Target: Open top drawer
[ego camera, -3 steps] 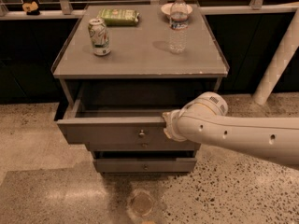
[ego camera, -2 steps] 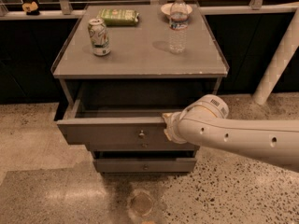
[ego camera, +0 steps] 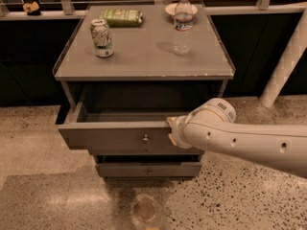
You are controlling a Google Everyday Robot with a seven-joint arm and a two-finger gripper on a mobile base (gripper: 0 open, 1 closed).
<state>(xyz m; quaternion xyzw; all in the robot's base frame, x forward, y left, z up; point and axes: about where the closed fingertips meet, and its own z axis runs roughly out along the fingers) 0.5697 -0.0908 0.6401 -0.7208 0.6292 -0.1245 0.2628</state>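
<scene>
The top drawer (ego camera: 110, 137) of the grey cabinet (ego camera: 144, 61) stands pulled out towards me, with its dark inside showing behind the flat grey front. Its small brass knob (ego camera: 145, 139) sits at the centre of the front. My gripper (ego camera: 171, 131) is at the end of the white arm that reaches in from the right. It rests against the drawer front's top edge, just right of the knob. A narrower lower drawer (ego camera: 148, 169) shows beneath, slightly out.
On the cabinet top stand a drink can (ego camera: 101, 37), a water bottle (ego camera: 183, 25), a green packet (ego camera: 122, 17) and a bowl (ego camera: 171, 8). A white slanted post (ego camera: 286, 61) stands at the right. A round mark (ego camera: 145, 208) lies on the speckled floor in front.
</scene>
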